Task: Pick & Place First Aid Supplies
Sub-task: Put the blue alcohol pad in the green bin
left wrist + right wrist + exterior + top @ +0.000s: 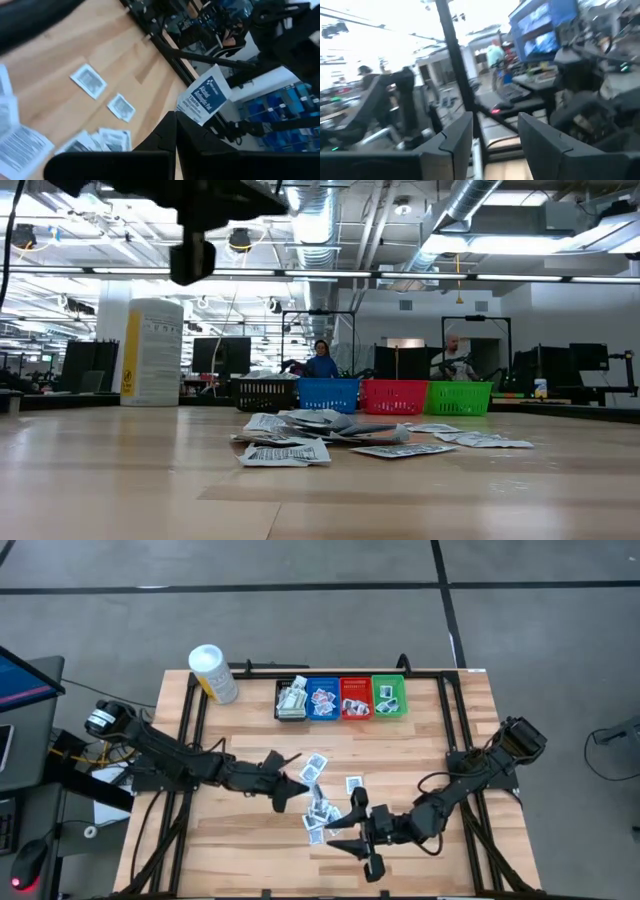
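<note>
Left gripper (176, 131) pinching flat white packet (204, 99)

Bright overhead light; blurred right wrist view.

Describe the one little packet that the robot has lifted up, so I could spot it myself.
Find the left arm over the wooden table. Its gripper is shut on a white packet with dark blue print, raised above the loose pile. Unlike those, it lies on nothing.
</note>
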